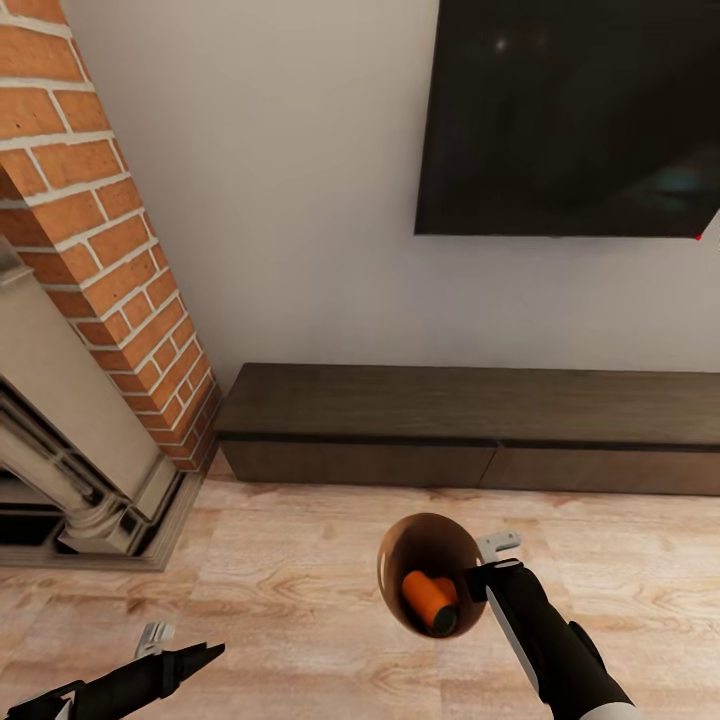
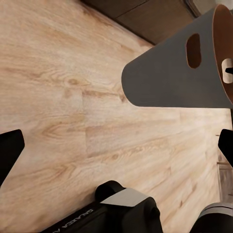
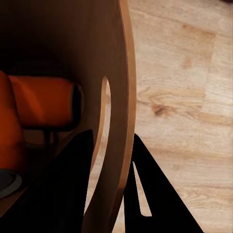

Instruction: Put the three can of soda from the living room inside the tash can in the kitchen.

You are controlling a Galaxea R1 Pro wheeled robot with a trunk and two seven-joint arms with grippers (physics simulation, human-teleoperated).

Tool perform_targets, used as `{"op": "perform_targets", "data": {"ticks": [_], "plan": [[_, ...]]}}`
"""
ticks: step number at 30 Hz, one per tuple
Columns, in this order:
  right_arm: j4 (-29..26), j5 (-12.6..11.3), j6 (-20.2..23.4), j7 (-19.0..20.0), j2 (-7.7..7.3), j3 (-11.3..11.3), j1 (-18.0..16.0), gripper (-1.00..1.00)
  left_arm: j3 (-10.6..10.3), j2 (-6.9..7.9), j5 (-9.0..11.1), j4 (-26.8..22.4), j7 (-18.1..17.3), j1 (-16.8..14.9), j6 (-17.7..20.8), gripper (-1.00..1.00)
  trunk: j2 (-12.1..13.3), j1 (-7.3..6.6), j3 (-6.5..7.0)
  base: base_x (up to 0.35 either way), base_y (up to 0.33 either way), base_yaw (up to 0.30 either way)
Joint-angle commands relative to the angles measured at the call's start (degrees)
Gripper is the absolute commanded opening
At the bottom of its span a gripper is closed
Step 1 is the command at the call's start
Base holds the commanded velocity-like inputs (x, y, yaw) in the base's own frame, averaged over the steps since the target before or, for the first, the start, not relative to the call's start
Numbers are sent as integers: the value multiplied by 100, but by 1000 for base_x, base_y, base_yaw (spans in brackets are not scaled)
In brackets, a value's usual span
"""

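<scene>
The trash can (image 1: 392, 552) hangs tilted above the wood floor, its brown inside facing the head camera. My right gripper (image 1: 481, 570) is shut on its rim, one finger inside and one outside the wall (image 3: 115, 73). Two orange soda cans (image 1: 425, 598) lie inside it, and the right wrist view shows them as well (image 3: 46, 102). I cannot make out the dark blue can. In the left wrist view the bin's grey outside (image 2: 170, 77) has a handle slot. My left gripper (image 1: 186, 648) is open and holds nothing, low at the left and apart from the bin.
A brick fireplace (image 1: 90, 290) with a pale mantel stands at the left. Along the far wall runs a long low dark wood console (image 1: 470, 415), with a black TV (image 1: 570, 110) mounted above it. Light wood floor (image 1: 280, 600) lies between me and them.
</scene>
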Motion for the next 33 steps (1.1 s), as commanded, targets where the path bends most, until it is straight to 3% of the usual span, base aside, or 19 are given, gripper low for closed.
{"op": "perform_targets", "data": {"ticks": [1, 28, 33], "plan": [[-3, -26, -3, 16, 1, 0, -1, -100, 0, 0, 0, 2, -1, 0, 0, 100, 0, 0, 10, 0, 0, 0], [-6, -26, -12, 14, 1, 10, -1, -100, 0, 0, 0, 10, -6, 0, 0, 100, 0, 0, 266, 0, 0, 0], [-11, -26, -12, 11, 1, 96, -1, -100, 0, 0, 0, 10, -6, 0, 0, 100, 0, 0, 313, 0, 0, 0]]}}
